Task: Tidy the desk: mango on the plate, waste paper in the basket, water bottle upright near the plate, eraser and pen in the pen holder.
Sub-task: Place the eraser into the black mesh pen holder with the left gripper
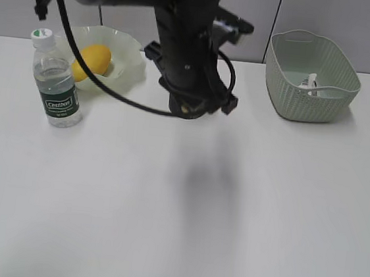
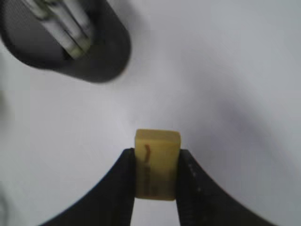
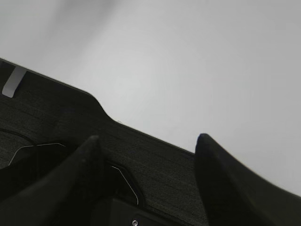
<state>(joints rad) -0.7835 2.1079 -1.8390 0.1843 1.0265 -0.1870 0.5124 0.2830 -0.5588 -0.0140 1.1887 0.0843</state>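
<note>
The bare white bench (image 1: 161,242) fills everything closest to the exterior camera, with just a soft shadow near the middle. On the left, the water bottle (image 1: 55,78) stands upright, cap up, label facing us, just beside the plate (image 1: 131,57). The mango (image 1: 92,61) sits in that plate, long axis tilted from lower left to upper right. In the middle, the left arm hangs over the bench and blocks whatever's behind it. Its wrist view shows the left gripper (image 2: 156,181) clamped on the eraser (image 2: 156,162), a small yellowish block pinched on two opposite sides, one end sticking out past the fingertips, with a reddish mark on one face. Up in the top left corner of that same view is the pen holder (image 2: 101,61), with pens standing in it, leaning slightly; the eraser is well apart from it, out over bare bench. Over on the right of the exterior view, the basket (image 1: 309,92) sits at the back with the waste paper (image 1: 309,82) inside. The right gripper (image 3: 148,176) only shows in its own wrist view, jaws spread apart with nothing between them, over a dark textured surface (image 3: 56,117) next to the bench.
</note>
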